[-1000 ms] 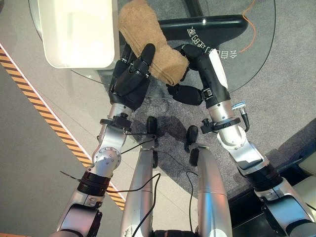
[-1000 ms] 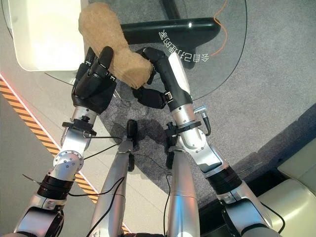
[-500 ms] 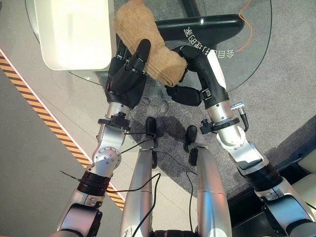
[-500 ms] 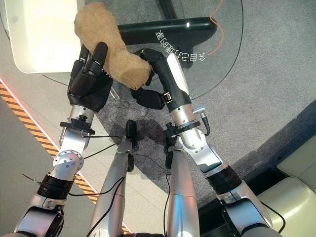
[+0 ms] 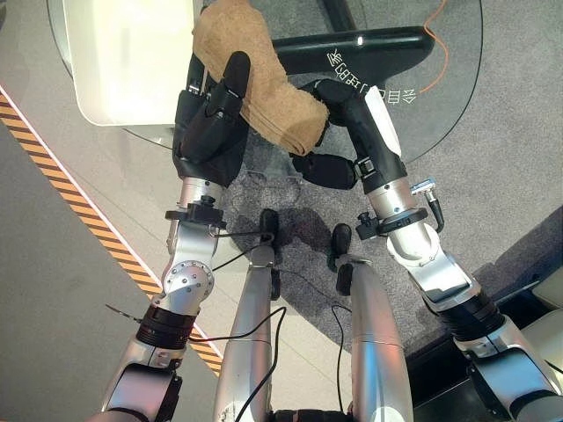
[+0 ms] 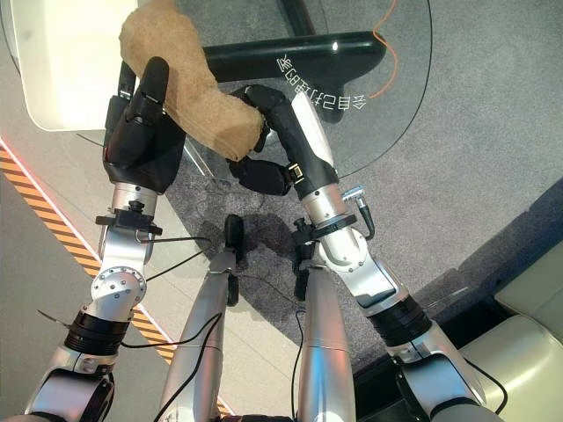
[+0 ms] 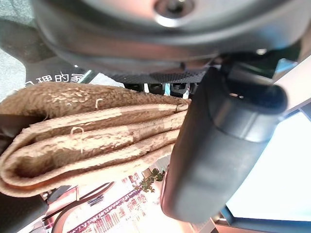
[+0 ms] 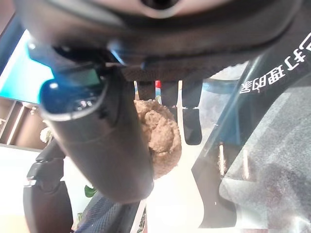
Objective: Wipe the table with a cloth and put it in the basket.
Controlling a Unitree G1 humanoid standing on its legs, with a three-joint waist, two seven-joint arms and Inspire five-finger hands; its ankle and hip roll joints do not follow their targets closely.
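The right hand grasps a folded tan cloth above the round glass counter.

The left hand [image 5: 209, 132] is open around the cloth [image 5: 255, 83] with its thumb on top; the right hand [image 5: 339, 123] clasps its near end, by the counter's [image 5: 457, 79] near edge. A white basket [image 5: 132, 57] sits at the counter's left edge. Grey carpet and a yellow-black striped floor line [image 5: 79, 207] lie below.

One folded tan cloth [image 5: 255, 83] is held above one round glass table [image 5: 457, 97] in the upper middle of the frame. One white basket [image 5: 123, 61] sits at the upper left. Two dark hands appear: one left hand [image 5: 207, 132] and one right hand [image 5: 330, 167]. One orange cable [image 5: 440, 53] runs at the upper right.
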